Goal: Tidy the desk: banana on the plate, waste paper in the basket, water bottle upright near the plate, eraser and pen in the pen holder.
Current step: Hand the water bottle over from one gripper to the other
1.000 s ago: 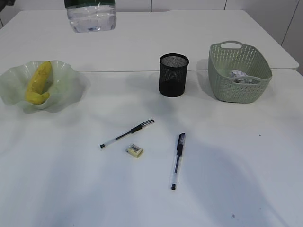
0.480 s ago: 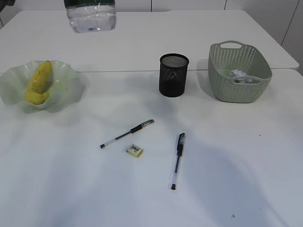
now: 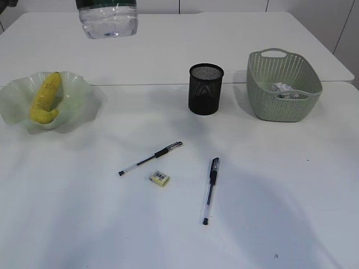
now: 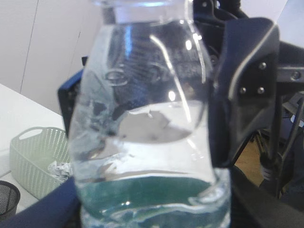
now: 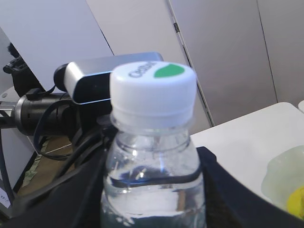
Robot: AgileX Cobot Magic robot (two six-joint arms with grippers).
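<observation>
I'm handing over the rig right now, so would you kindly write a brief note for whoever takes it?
Grippers: left gripper and right gripper are both shut on the water bottle, held in the air above the desk.
Done: banana on the plate; waste paper in the basket.
Left: stand the bottle near the plate; put the eraser and two pens, all lying on the desk, into the pen holder.
</observation>
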